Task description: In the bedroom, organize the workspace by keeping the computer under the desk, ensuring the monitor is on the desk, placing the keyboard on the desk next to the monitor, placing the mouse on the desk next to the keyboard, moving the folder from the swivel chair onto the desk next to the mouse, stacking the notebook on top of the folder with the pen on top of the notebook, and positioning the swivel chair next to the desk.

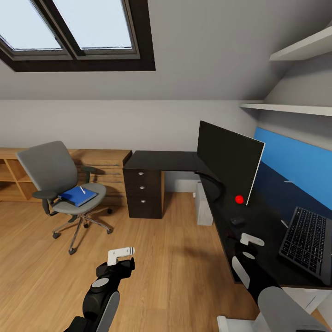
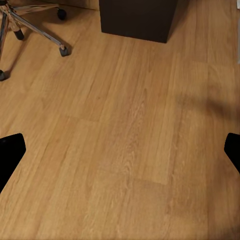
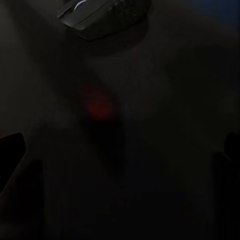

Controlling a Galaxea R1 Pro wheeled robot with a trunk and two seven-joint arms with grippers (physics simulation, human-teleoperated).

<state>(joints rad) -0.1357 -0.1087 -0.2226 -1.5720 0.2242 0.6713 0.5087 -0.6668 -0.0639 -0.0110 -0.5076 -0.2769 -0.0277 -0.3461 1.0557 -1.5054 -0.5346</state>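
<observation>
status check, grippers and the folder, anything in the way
Left gripper and right gripper open, empty. Folder on the chair seat, pen on top. Open floor between.

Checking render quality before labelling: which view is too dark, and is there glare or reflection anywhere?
Right wrist view: nearly black, glossy desk with a faint red reflection, mouse barely legible. Left wrist view: evenly lit floor, soft shadow. Head view: bright, sharp.

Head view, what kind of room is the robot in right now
Probably an attic home office or study: a skylight set in a sloped grey ceiling, a black desk carrying a monitor and keyboard, and a swivel chair.
</observation>
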